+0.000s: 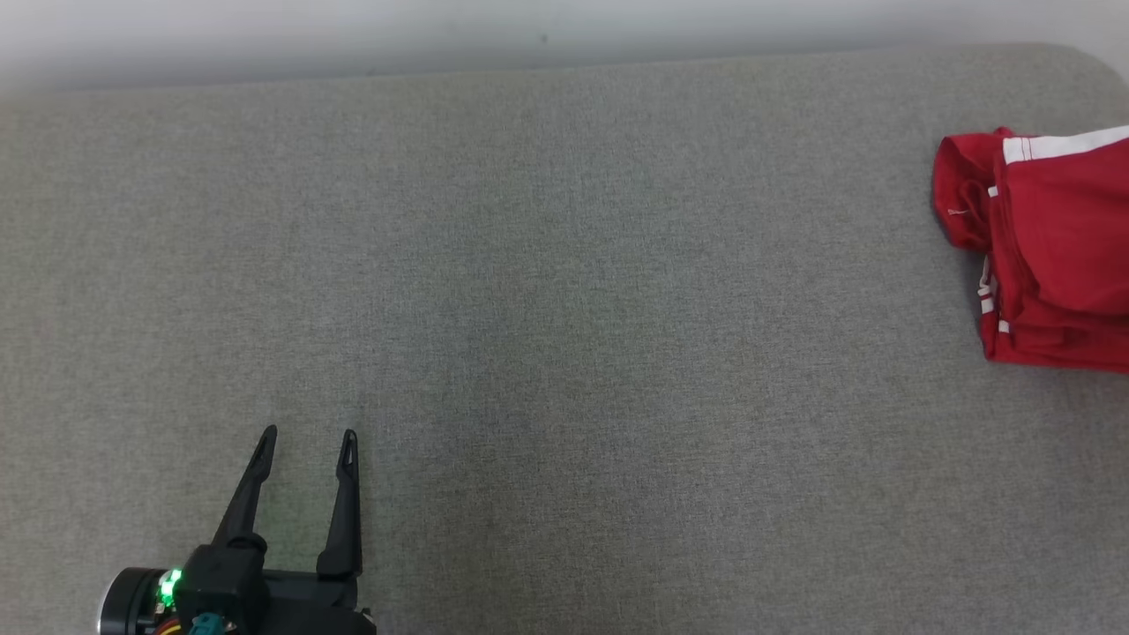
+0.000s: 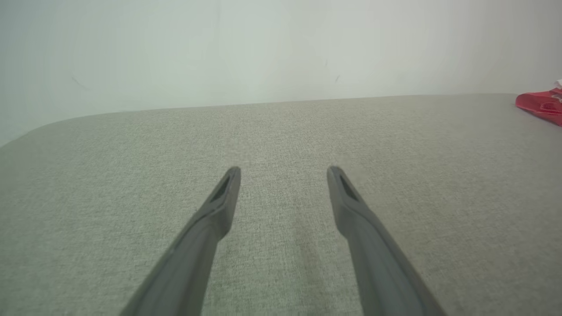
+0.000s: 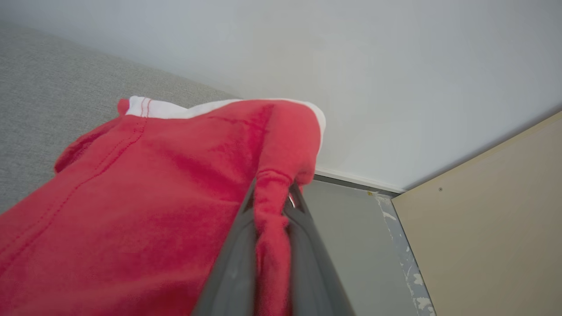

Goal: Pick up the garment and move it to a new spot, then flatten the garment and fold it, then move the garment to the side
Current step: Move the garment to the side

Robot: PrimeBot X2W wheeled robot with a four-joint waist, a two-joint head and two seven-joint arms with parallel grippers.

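stage: final move-aside, likely nearly done | garment (image 1: 1050, 256): red, white-striped, looks folded, at tabletop (image 1: 564, 309) right edge | right hand (image 3: 273, 197): pinching a garment fold | left hand (image 1: 309, 435): wide, empty, over tabletop near-left | remaining: release

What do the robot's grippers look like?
The left gripper has two long dark tapering fingers, slotted near the tips, on a black body with a green light, a teal plug and coloured wires. The right gripper has similar dark grey fingers.
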